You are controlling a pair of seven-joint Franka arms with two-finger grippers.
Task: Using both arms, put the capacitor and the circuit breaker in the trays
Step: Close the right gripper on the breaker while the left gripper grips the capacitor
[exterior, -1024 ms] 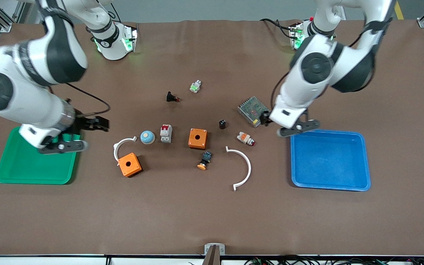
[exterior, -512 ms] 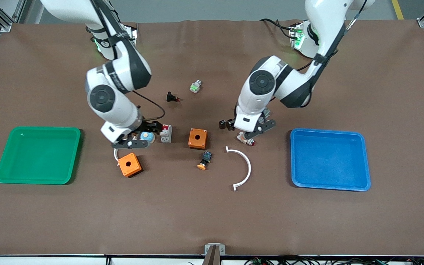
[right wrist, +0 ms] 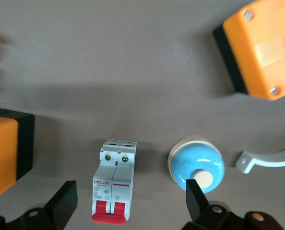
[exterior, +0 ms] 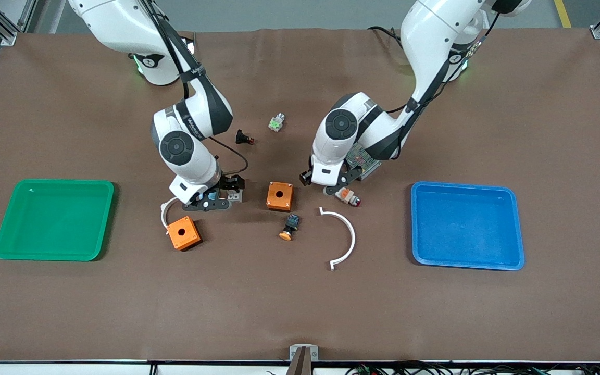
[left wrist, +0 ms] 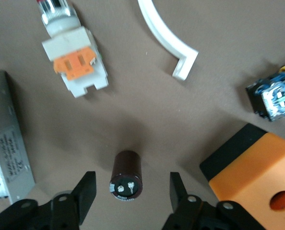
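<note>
Both arms have swung in from trays. Left gripper [left wrist: 130, 184] hovers over capacitor [left wrist: 126, 176], jaws spread either side; right gripper [right wrist: 128, 201] over circuit breaker [right wrist: 112, 180], jaws wide, blue knob [right wrist: 196, 163] under one of them. Centre on each part before pinching.

"DELIXI" on the circuit breaker [right wrist: 114, 180]

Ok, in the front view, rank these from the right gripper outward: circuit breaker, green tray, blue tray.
1. Circuit breaker: directly under the right gripper, between its open fingers in the right wrist view.
2. Green tray: at the right arm's end of the table.
3. Blue tray: at the left arm's end, past the left gripper.
</note>
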